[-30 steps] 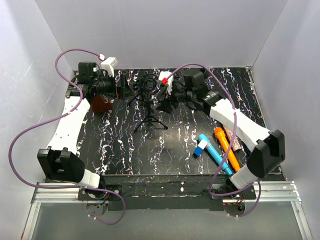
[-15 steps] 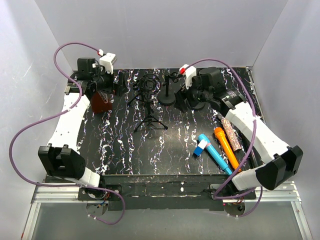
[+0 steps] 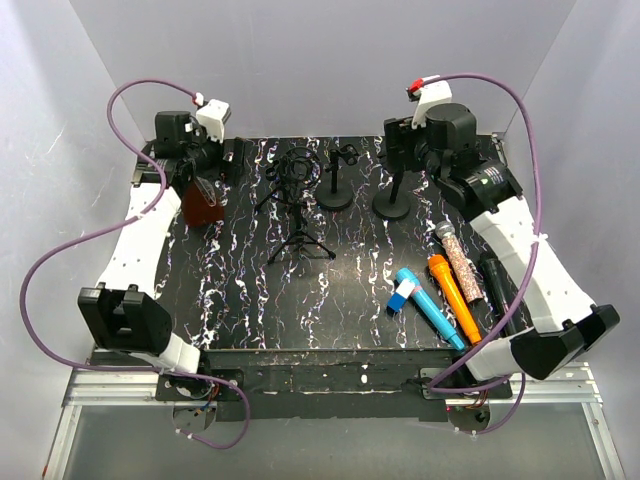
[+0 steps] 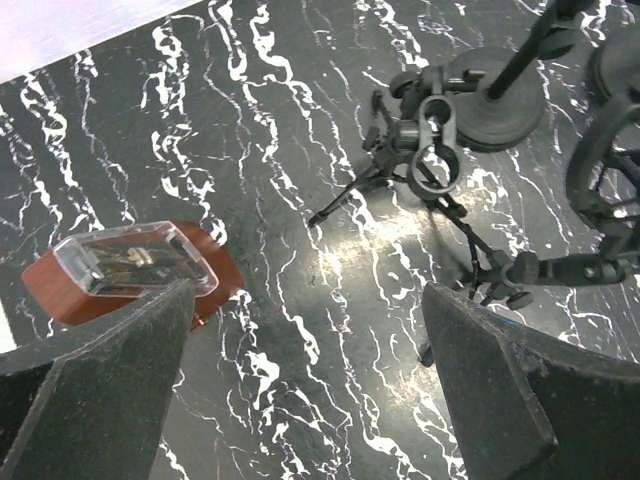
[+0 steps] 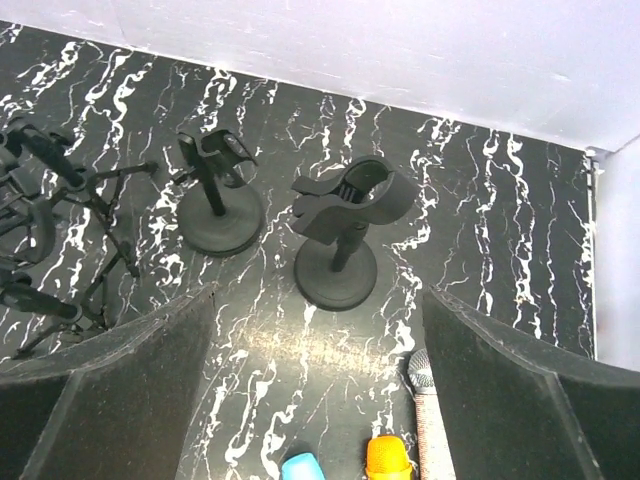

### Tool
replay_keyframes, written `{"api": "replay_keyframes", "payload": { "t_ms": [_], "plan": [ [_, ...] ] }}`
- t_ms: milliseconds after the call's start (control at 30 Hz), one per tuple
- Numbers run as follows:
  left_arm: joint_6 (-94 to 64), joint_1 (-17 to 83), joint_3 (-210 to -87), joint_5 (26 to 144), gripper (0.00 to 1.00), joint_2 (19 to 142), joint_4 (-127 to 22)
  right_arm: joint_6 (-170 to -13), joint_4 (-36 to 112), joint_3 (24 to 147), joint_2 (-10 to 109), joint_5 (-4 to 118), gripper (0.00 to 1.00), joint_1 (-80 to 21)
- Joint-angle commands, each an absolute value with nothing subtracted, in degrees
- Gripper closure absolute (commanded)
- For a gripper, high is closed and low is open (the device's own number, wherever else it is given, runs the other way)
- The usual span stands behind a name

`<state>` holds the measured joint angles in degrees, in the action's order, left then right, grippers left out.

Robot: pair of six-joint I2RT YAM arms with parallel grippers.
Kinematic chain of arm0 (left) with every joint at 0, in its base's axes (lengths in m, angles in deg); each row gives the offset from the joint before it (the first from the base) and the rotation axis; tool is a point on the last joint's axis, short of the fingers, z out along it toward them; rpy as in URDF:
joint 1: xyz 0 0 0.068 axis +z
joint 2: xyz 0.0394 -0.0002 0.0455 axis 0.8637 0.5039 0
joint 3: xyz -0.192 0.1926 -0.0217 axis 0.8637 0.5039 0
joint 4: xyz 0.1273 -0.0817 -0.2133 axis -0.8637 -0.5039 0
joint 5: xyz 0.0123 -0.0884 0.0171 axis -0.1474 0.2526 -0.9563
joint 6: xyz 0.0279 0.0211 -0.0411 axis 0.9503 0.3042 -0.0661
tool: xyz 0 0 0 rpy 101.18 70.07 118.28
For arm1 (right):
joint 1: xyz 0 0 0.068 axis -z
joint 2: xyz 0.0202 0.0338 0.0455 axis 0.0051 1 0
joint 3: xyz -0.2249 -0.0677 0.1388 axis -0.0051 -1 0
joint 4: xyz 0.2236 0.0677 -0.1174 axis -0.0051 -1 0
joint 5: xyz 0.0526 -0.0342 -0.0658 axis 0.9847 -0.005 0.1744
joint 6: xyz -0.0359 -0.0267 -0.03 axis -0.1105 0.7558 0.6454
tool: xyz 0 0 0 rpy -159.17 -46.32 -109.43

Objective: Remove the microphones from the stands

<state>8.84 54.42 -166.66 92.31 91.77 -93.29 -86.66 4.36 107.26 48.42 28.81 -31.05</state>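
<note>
In the top view the right gripper has pulled back from the middle of the counter to the upper right of the frame. That uncovers a round-base stand whose clip holds nothing. The second round-base stand and the tripod stands look bare too. Four microphones lie together at the lower right, so the removal reads as done, though I cannot tell which one came off. The left gripper hangs at the upper left. The counter is black marble with white veins, walled by plain pale panels. In the left wrist view the left gripper is spread wide and empty, with a red-brown case at left. In the right wrist view the right gripper is likewise spread and empty over the vacant clip, and a glittery microphone shows at the lower right.
</note>
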Motion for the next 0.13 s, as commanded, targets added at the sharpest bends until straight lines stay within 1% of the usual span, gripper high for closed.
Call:
{"api": "replay_keyframes", "payload": {
  "t_ms": [0,100],
  "plan": [
    [7.6,54.8,-169.4,87.3,0.02,91.8,-94.3,-86.2,5.7,109.0,46.3,24.9,0.1,-31.1],
    [6.8,54.8,-169.6,87.0,0.02,91.9,-95.2,-85.9,5.8,108.0,46.1,24.9,0.1,-31.1]
  ]
}}
